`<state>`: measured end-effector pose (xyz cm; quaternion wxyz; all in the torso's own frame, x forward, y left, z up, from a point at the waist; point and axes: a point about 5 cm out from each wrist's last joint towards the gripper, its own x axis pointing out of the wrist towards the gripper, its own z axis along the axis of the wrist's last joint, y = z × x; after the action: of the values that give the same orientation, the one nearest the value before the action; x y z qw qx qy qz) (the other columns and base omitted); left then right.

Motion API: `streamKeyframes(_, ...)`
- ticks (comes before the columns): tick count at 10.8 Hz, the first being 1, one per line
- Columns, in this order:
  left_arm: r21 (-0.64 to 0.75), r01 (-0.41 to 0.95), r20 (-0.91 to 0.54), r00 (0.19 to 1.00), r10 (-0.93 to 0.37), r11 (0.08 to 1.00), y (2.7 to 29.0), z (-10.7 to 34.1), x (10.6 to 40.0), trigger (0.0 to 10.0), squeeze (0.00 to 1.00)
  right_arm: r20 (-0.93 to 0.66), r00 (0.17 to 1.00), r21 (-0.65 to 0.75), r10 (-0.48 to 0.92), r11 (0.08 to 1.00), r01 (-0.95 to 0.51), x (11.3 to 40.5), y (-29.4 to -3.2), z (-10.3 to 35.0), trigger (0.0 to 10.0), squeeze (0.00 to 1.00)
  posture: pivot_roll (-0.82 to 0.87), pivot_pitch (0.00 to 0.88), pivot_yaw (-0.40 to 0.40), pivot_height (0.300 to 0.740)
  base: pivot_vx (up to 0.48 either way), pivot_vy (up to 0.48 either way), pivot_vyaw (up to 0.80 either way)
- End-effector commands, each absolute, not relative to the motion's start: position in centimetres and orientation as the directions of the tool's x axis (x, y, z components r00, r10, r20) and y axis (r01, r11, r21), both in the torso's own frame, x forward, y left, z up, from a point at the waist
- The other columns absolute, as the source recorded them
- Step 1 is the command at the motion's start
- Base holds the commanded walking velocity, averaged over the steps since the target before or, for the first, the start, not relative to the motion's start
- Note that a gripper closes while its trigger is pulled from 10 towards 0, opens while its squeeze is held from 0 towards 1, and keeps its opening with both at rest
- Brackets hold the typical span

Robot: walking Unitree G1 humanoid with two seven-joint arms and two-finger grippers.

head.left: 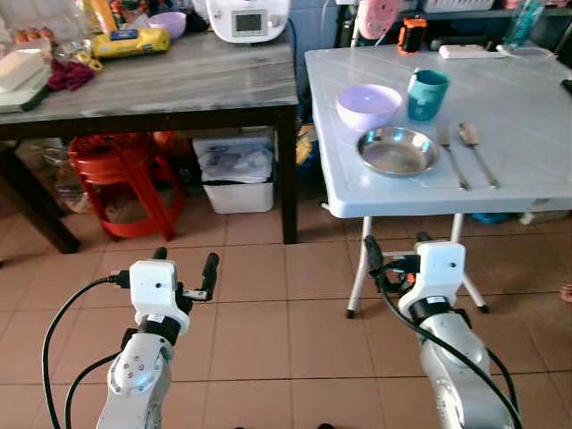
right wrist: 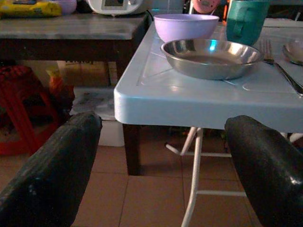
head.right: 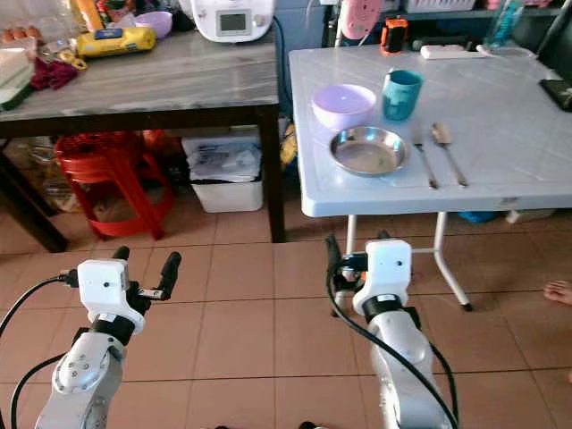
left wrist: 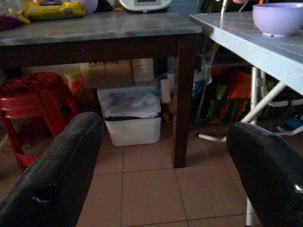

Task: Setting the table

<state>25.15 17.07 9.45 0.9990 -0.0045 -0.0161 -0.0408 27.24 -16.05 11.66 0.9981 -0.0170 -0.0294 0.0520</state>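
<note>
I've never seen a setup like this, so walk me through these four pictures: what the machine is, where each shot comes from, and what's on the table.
This is a walking humanoid robot with two silver arms. Each ends in a claw of two black fingers. The two wide pictures come from the twin cameras in its head, looking down. The left claw and the right claw are both open and hold nothing. The other two pictures come from cameras on the wrists, looking out between the fingers. On the white table stand a purple bowl, a teal cup and a steel plate, with a fork and a spoon beside it.

Spread left claw (left wrist: 161,165) before white bin (left wrist: 131,116)
</note>
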Motion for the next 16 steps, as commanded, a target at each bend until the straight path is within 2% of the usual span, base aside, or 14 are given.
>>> streamKeyframes(1,0.009,0.074,0.029,0.997,-0.074,0.997,17.49,9.56,25.07,10.0,0.0,0.051,0.993,-0.038,0.108,0.994,-0.106,27.15,-15.78,11.61,10.0,0.0,-0.02,0.121,0.055,0.74,0.0,0.0,0.0)
streamKeyframes(4,0.006,0.074,0.021,0.997,-0.074,0.997,17.61,9.55,25.16,10.0,0.0,0.037,0.993,-0.037,0.109,0.994,-0.108,27.03,-15.69,11.34,10.0,0.0,-0.02,0.121,0.054,0.74,0.0,-0.091,0.0)
streamKeyframes(11,0.005,0.078,0.008,0.997,-0.078,0.997,17.49,9.26,25.03,10.0,0.0,0.032,0.993,-0.04,0.111,0.993,-0.11,27.09,-15.61,11.23,10.0,0.0,-0.02,0.123,0.056,0.74,0.0,-0.466,0.0)
streamKeyframes(14,0.062,0.034,0.035,0.999,-0.036,0.998,17.74,9.47,25.14,10.0,0.0,0.029,0.994,-0.037,0.109,0.994,-0.107,26.99,-15.66,11.16,10.0,0.0,-0.02,0.126,0.058,0.74,0.0,0.0,0.0)
streamKeyframes(16,0.012,0.042,0.05,0.998,-0.042,0.999,17.62,9.53,25.17,10.0,0.0,0.029,0.994,-0.039,0.109,0.993,-0.108,26.99,-15.67,11.16,10.0,0.0,-0.02,0.126,0.058,0.74,0.0,0.0,0.0)
